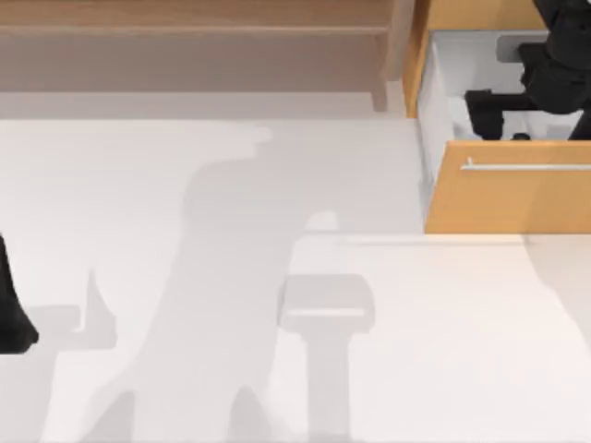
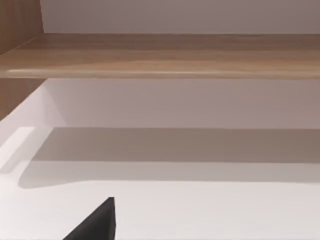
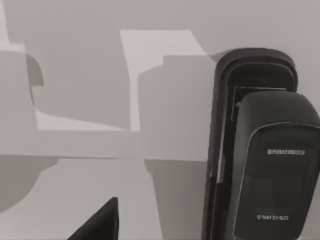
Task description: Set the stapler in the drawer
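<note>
Top view: stapler inside open drawer; right gripper above, jaws' state unclear.

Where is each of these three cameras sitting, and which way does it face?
Top view: above the table, looking down; right arm's tool over the open drawer, left arm parked at the left edge.
Left wrist view: on the left arm, facing the wooden shelf unit; a dark tip of that arm shows.
Right wrist view: on the right arm, close above the stapler.
Top and left wrist views share the shelf unit.
</note>
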